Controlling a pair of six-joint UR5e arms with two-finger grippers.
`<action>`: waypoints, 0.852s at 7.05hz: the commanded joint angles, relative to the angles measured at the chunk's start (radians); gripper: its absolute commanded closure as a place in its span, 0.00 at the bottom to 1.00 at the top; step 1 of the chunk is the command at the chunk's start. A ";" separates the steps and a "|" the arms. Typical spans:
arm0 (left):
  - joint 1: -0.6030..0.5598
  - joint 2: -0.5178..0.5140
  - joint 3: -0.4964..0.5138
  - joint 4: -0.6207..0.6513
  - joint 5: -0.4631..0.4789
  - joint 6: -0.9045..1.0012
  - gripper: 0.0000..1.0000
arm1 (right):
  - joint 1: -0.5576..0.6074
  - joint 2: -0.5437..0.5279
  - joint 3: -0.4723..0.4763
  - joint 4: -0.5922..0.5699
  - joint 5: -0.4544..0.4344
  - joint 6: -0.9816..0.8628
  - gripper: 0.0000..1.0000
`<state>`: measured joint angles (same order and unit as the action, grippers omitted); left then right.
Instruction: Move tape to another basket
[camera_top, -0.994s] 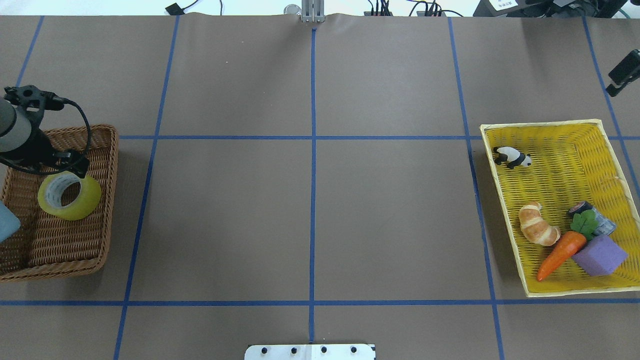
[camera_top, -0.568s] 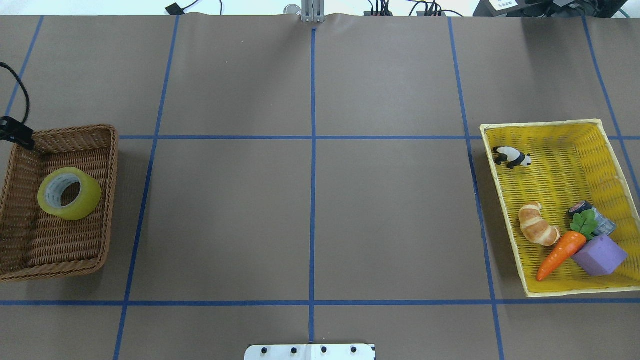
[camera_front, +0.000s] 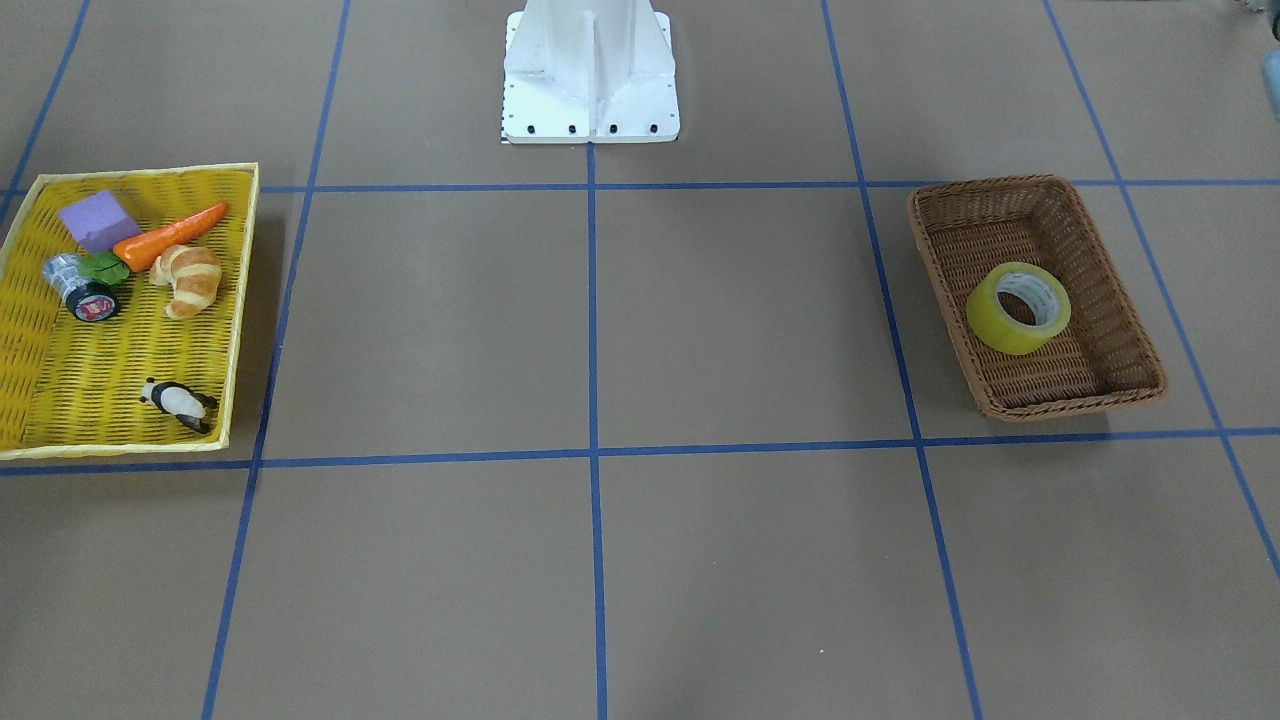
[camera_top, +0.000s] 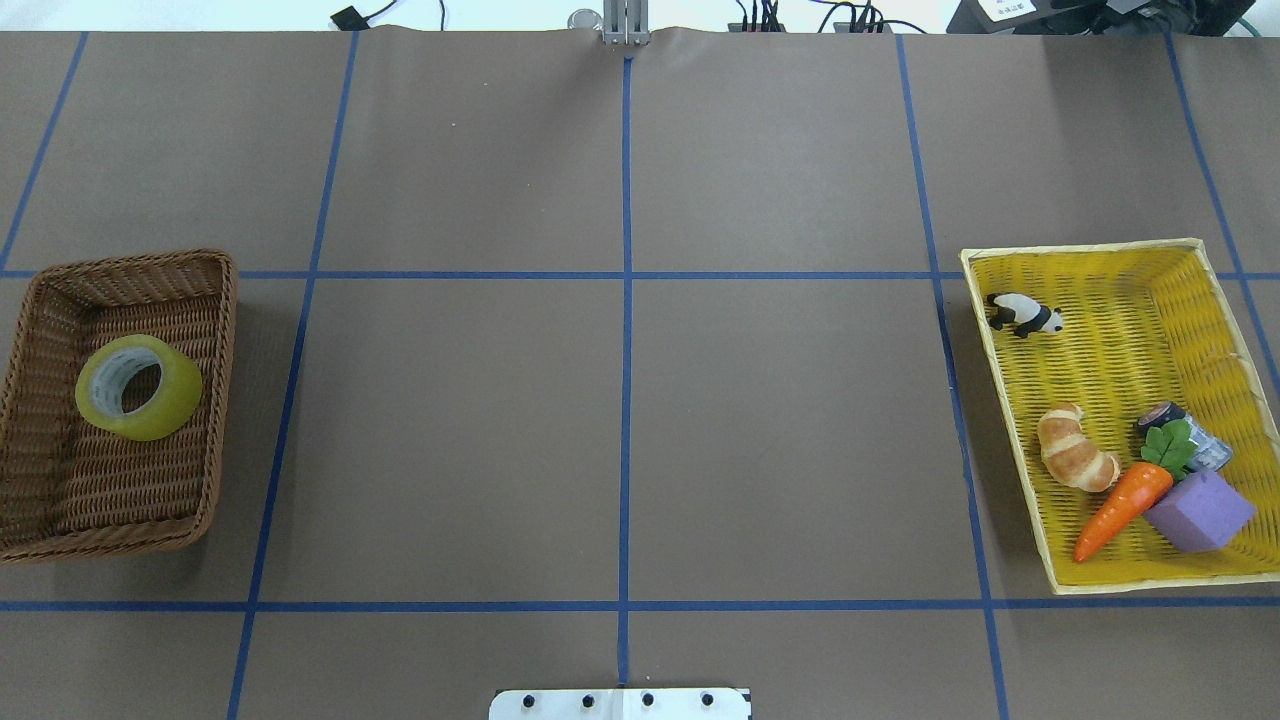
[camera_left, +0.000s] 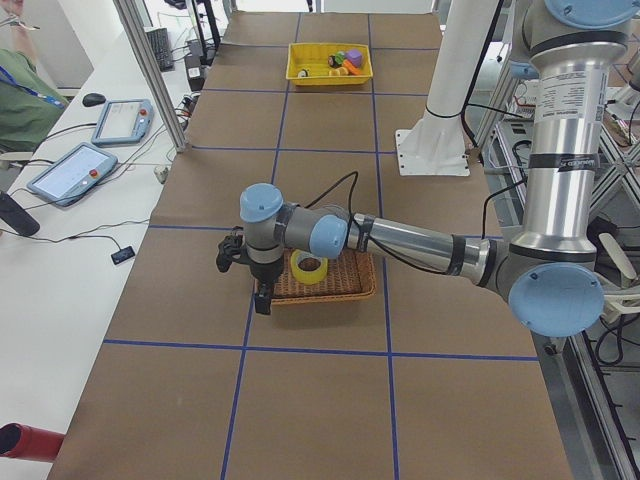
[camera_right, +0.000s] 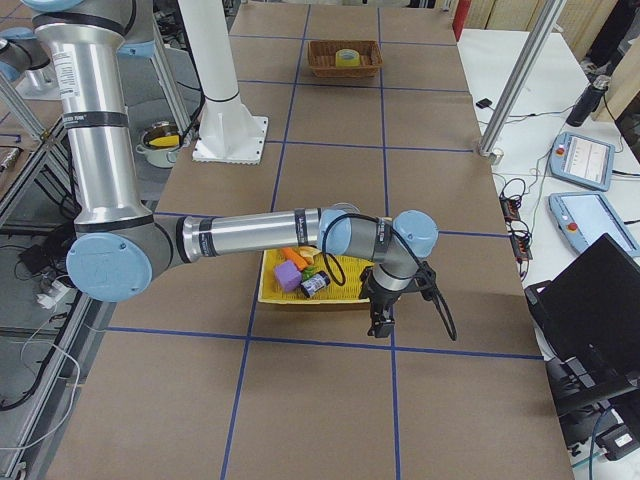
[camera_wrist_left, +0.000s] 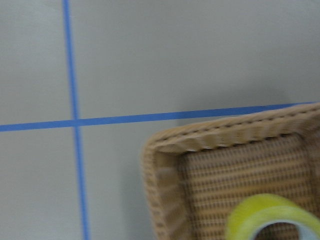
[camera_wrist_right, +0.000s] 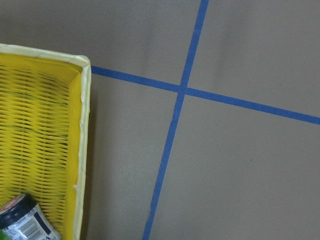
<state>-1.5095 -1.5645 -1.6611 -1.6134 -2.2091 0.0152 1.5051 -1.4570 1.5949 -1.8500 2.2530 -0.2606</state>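
While alone, tape (camera_top: 172, 398) inside basket (camera_top: 218, 420).

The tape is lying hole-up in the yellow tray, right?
No. The tape lies hole-up in the brown wicker basket, not the yellow tray. The overhead exterior view shows it.

The left wrist view is blurred. At its lower right, the bottom edge cuts off the tape (camera_wrist_left: 272, 217), and the right and bottom edges cut off the basket (camera_wrist_left: 165, 190). In the right wrist view's lower left corner, a labelled cylinder (camera_wrist_right: 25, 222) is half out of frame. The left gripper (camera_left: 262, 298) and right gripper (camera_right: 380, 322) appear only in side views, empty, but too small to judge whether open or closed.
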 joint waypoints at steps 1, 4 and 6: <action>-0.074 0.017 0.043 -0.012 -0.004 0.112 0.01 | 0.004 -0.017 0.000 0.008 -0.007 0.004 0.00; -0.069 0.038 0.077 -0.046 -0.004 0.111 0.01 | 0.004 -0.026 -0.003 0.037 0.003 0.012 0.00; -0.069 0.031 0.081 -0.046 -0.008 -0.010 0.01 | 0.004 -0.040 -0.010 0.134 0.020 0.087 0.00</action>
<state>-1.5787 -1.5325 -1.5784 -1.6589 -2.2149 0.0918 1.5094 -1.4915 1.5904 -1.7705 2.2612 -0.2225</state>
